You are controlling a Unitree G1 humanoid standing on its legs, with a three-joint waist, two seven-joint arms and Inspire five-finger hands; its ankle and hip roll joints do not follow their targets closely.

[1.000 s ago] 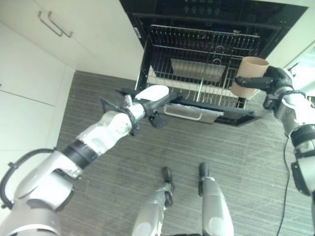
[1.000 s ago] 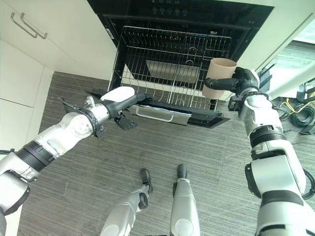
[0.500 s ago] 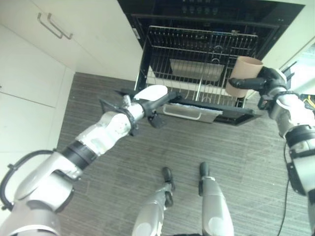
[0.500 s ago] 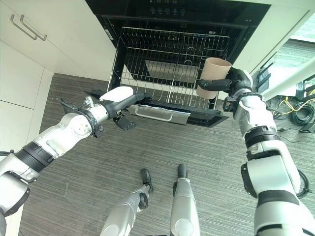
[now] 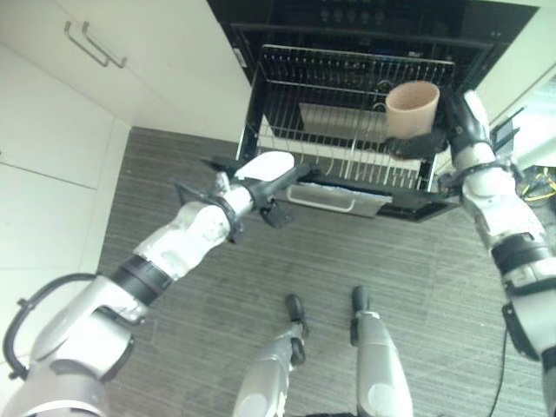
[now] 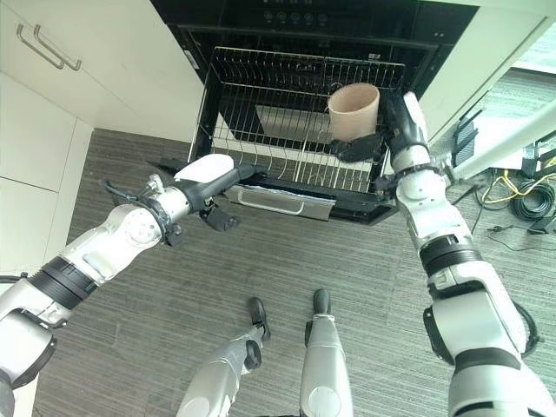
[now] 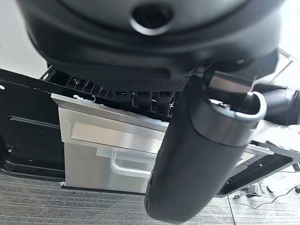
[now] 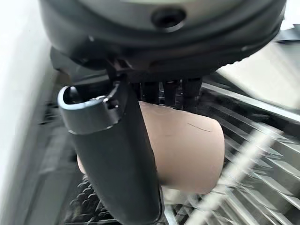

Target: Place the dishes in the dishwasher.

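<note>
A tan cup (image 5: 412,109) hangs mouth-up over the right part of the dishwasher's wire rack (image 5: 339,82). My right hand (image 5: 419,143) is shut on it from below and from the side. In the right wrist view the thumb (image 8: 117,159) presses the cup (image 8: 187,152) above the rack wires. My left hand (image 5: 276,178) is open and holds nothing. It hovers at the left front corner of the lowered dishwasher door (image 5: 382,201). The left wrist view shows its thumb (image 7: 197,154) before the door's silver panel (image 7: 108,145).
White cabinet doors with bar handles (image 5: 95,43) stand to the left of the dishwasher. A white panel (image 6: 486,61) flanks it on the right. Loose cables (image 6: 521,204) lie on the grey striped floor at the far right.
My right hand has carried the cup left and up, from beside the door's right corner to above the rack, turning its mouth upward. My left arm has stayed still.
</note>
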